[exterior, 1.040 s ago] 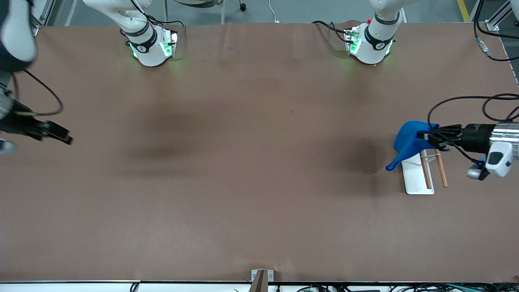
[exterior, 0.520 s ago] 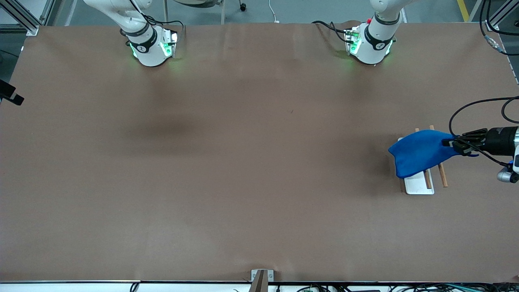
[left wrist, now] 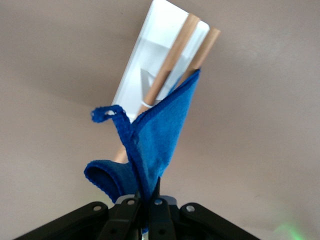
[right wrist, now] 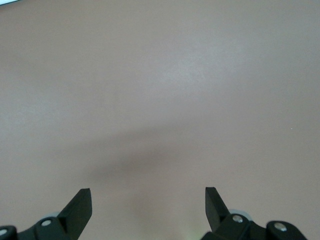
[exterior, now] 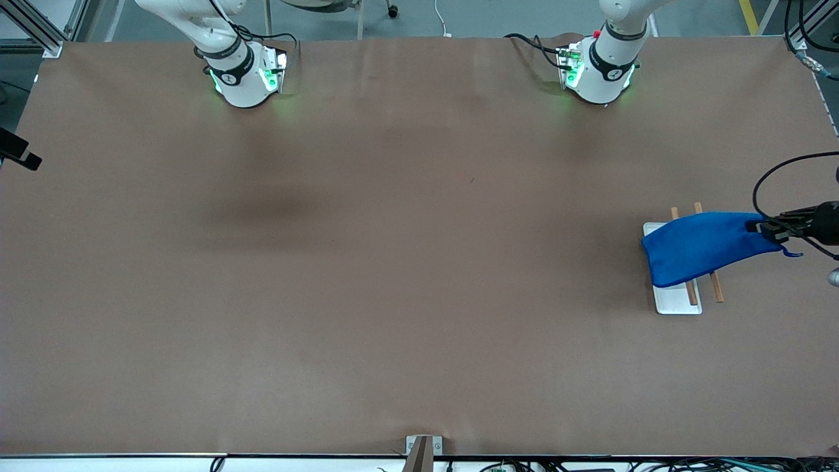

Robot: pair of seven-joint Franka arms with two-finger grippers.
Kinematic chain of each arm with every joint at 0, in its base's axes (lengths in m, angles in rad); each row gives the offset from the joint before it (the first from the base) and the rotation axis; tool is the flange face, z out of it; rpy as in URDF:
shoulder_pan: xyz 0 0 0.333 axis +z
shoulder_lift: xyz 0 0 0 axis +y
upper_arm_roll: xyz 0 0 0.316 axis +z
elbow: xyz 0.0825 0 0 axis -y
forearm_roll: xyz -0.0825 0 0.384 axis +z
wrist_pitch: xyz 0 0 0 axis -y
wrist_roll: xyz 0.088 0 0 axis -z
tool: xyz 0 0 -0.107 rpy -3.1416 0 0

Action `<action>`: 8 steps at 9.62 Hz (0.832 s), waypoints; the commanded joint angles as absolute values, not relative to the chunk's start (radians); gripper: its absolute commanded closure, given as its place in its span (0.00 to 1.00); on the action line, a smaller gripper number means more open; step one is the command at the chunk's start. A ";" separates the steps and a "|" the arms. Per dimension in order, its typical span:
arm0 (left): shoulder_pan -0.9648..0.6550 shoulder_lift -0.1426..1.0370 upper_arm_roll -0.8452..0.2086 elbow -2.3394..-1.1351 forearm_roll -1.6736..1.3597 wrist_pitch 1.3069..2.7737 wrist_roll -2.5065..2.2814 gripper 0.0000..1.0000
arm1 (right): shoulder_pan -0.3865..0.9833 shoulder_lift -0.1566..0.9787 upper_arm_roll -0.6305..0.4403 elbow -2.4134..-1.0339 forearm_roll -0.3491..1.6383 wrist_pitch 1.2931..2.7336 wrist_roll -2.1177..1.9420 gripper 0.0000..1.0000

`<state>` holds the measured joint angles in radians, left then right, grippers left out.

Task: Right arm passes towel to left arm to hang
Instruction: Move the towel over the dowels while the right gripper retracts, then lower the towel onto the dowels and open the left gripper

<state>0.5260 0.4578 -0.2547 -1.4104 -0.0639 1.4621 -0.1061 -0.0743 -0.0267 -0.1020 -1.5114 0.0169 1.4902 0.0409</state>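
The bright blue towel [exterior: 701,246] lies draped across the two wooden rods [exterior: 716,287] of a small rack with a white base [exterior: 678,298], at the left arm's end of the table. My left gripper [exterior: 755,227] is shut on one corner of the towel, just past the rack toward the table's end. In the left wrist view my left gripper [left wrist: 148,192] pinches the towel [left wrist: 155,145], whose small loop sticks up, with the rods [left wrist: 172,60] under it. My right gripper [right wrist: 148,197] is open and empty over bare table; only its tip [exterior: 26,159] shows at the right arm's end.
The two arm bases [exterior: 246,72] [exterior: 596,69] stand along the table's edge farthest from the front camera. A black cable [exterior: 763,180] loops above the left gripper. A small metal bracket [exterior: 423,449] sits at the table's nearest edge.
My left gripper has pulled the towel toward the left arm's end of the table, spreading it over the rods. My right arm has drawn back to its table end.
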 commanded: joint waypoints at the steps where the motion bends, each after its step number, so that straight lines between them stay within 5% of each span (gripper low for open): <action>1: 0.563 0.503 -0.259 -1.414 -0.012 1.477 -0.011 1.00 | -0.074 -0.031 -0.091 -1.452 -0.037 1.423 0.048 0.00; 6: 0.638 0.594 -0.259 -1.414 0.000 1.575 0.086 0.96 | -0.072 -0.029 -0.089 -1.472 -0.025 1.473 0.046 0.00; 7: 0.644 0.603 -0.258 -1.414 0.000 1.588 0.097 0.82 | -0.069 -0.032 -0.089 -1.482 -0.025 1.471 0.046 0.00; 8: 0.644 0.604 -0.258 -1.414 0.011 1.595 0.097 0.48 | -0.071 -0.037 -0.089 -1.494 -0.026 1.474 0.046 0.00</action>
<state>0.6409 0.5802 -0.2535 -1.4120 -0.0188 1.5712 0.0836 -0.0718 -0.0179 -0.0935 -1.4637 -0.0147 1.4604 0.0407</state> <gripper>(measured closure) 0.819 0.000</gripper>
